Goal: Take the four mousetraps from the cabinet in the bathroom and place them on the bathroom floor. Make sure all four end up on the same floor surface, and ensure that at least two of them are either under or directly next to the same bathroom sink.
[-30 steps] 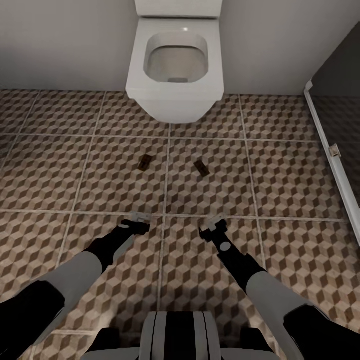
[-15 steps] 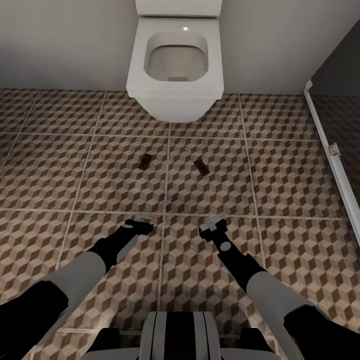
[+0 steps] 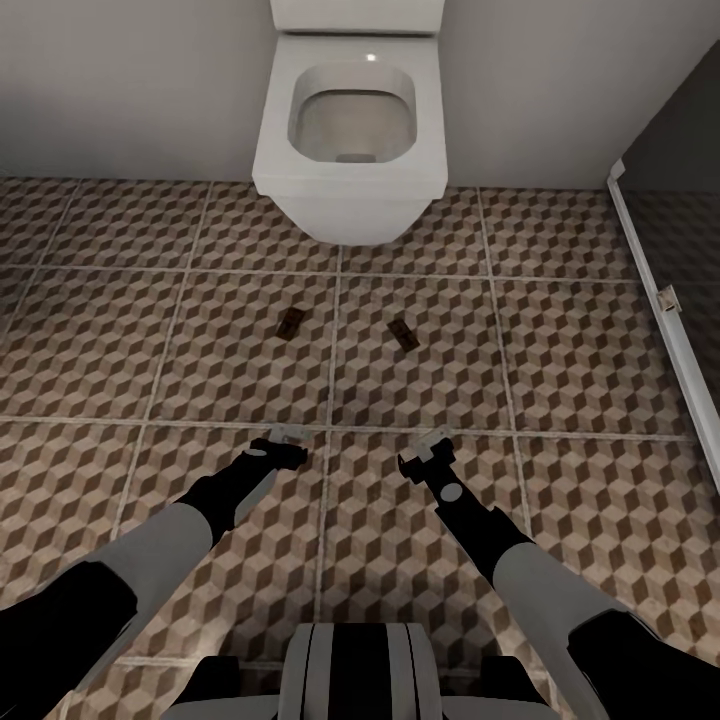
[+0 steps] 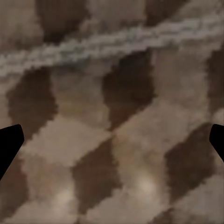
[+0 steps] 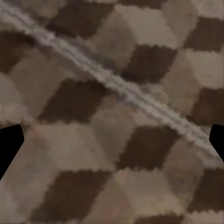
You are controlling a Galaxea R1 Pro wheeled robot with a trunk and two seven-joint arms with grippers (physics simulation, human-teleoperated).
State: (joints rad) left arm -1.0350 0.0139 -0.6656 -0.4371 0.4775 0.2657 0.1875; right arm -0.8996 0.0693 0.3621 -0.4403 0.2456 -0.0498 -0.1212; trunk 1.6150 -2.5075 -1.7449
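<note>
Bathroom floor: the large square tiles printed with a brown, beige and white cube pattern [image 3: 150,340] are seen spread in front of the white ceramic toilet [image 3: 350,140], with pale grout lines between them.
Toilet: it is taken as the landmark; no sink can be made out beside it.
Risk, placement: the two traps are judged to lie near the toilet rather than a sink, so the sink condition could be left unmet if they are counted as placed here.
Risk, contact: the traps could be nudged or run over by the base if the robot is driven toward the toilet.
Left gripper [image 3: 286,434]: it is held low over bare tile, on the near side of the traps from the toilet; its fingers are spread wide and nothing is held or touched.
Right gripper [image 3: 432,442]: likewise spread wide, empty, over a grout line.
Mousetraps: two small flat brown wooden boards, the left one [image 3: 292,322] and the right one [image 3: 402,334], lie flat on the floor just in front of the toilet, apart from each other.
</note>
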